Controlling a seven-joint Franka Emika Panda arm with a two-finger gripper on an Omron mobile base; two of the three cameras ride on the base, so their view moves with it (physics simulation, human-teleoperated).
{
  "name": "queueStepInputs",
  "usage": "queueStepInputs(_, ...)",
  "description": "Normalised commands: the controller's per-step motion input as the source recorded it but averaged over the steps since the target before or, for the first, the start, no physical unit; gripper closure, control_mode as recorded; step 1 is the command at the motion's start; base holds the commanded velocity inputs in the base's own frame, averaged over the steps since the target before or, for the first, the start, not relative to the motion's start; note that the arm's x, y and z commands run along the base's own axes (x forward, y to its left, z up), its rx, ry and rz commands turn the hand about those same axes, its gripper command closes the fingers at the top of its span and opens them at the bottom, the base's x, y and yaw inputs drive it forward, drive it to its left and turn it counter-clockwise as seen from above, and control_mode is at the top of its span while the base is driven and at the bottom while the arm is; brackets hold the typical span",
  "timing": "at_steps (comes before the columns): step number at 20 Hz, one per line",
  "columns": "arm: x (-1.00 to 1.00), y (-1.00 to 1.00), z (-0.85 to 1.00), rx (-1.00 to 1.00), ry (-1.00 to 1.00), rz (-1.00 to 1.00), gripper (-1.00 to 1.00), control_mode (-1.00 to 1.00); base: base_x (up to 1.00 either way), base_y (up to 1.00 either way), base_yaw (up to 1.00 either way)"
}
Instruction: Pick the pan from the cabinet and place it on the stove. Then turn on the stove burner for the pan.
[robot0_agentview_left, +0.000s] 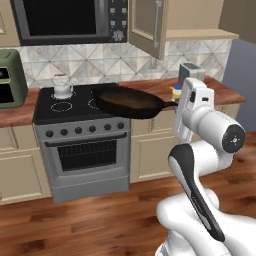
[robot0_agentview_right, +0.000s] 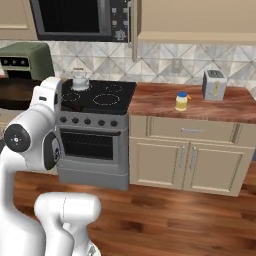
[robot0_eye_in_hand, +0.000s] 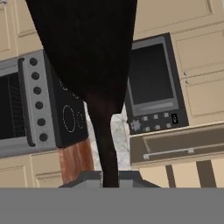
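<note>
**Pan carried toward the cooktop, not yet set down**

While the pan (robot0_agentview_left: 131, 102) hangs in the air in front of the stove (robot0_agentview_left: 80, 131), the carrying step is in hand: it is out of the cabinet (robot0_agentview_left: 150, 25), whose door stands open above, and it has not landed on the glass.

Going left to right in the left base view: a green appliance (robot0_agentview_left: 9, 77) stands on the counter, then comes the stove with a small white-silver kettle (robot0_agentview_left: 63, 87) on its rear left ring, then the pan, then its long thin handle running right into the gripper (robot0_agentview_left: 176, 104). The fingers are clamped tight on the end of that handle; the hand view shows the handle rising from between the two tips (robot0_eye_in_hand: 110, 178) and the dark underside of the pan spreading above.

The pan is round, shallow and dark, its inside brownish, and it looks slightly tilted, the far rim higher. It seems to float in front of the cooktop, not yet over it.

Next, I judge, the arm must bring the pan over the stove, lower and level it onto the mid-sized ring, clear of the kettle, then release and go for the matching black knob (robot0_agentview_left: 106, 127) on the steel front. Which knob serves that burner cannot be told from here.
</note>
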Motion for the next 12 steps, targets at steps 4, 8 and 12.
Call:
queueStepInputs(4, 0.00, 0.00, 0.00, 0.00, 0.00, 0.00, 1.00, 1.00, 0.66, 0.27, 0.00)
queueStepInputs(8, 0.00, 0.00, 0.00, 0.00, 0.00, 0.00, 1.00, 1.00, 0.59, 0.45, 0.00)
queueStepInputs(12, 0.00, 0.00, 0.00, 0.00, 0.00, 0.00, 1.00, 1.00, 0.39, 0.63, 0.00)
